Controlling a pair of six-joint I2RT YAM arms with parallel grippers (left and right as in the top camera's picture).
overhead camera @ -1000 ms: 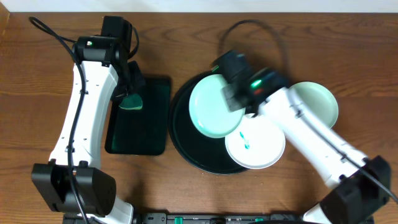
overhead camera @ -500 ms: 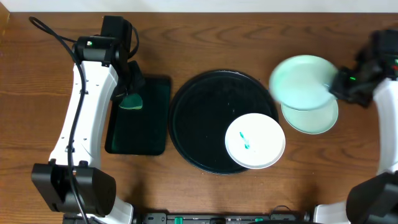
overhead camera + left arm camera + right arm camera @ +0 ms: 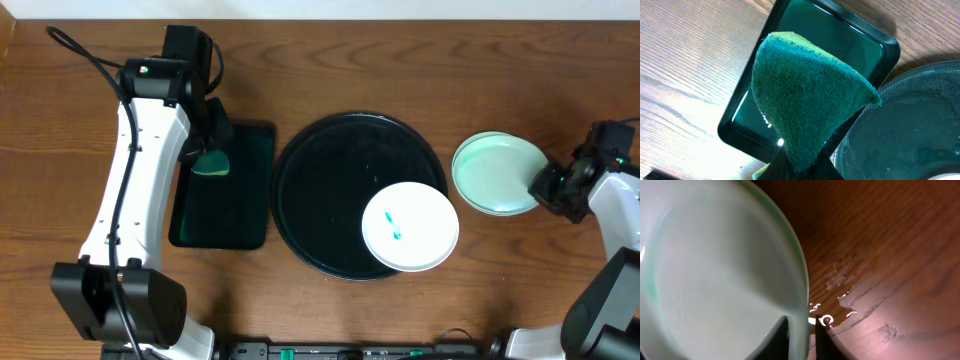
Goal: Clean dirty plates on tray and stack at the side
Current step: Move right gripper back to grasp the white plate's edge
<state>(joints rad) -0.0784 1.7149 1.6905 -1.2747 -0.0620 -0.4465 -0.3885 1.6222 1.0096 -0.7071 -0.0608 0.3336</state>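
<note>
— Overhead: where were the plates?
— A smeared plate [image 3: 410, 225] sat at the lower right of the round tray [image 3: 320, 150]. Your right gripper [image 3: 556, 186] pinched the clean plate [image 3: 495, 172] at far right.
— Left wrist?
— Your left gripper [image 3: 799, 169] clamped the sponge [image 3: 805, 95] over the small tray [image 3: 840, 30].
— Right wrist?
— Your fingers [image 3: 781, 337] straddled the rim. You were best off releasing only once the plate lay flat.

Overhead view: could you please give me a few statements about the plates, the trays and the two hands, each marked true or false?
1. One white plate lies on the round tray. True.
2. That white plate is wiped plain. False: it has a teal smear in its middle.
3. The left hand holds a green sponge. True.
4. The sponge hangs over the round tray. False: it is over the rectangular tray.
5. The right hand grips the rim of the mint plate, which is off the round tray. True.
</note>
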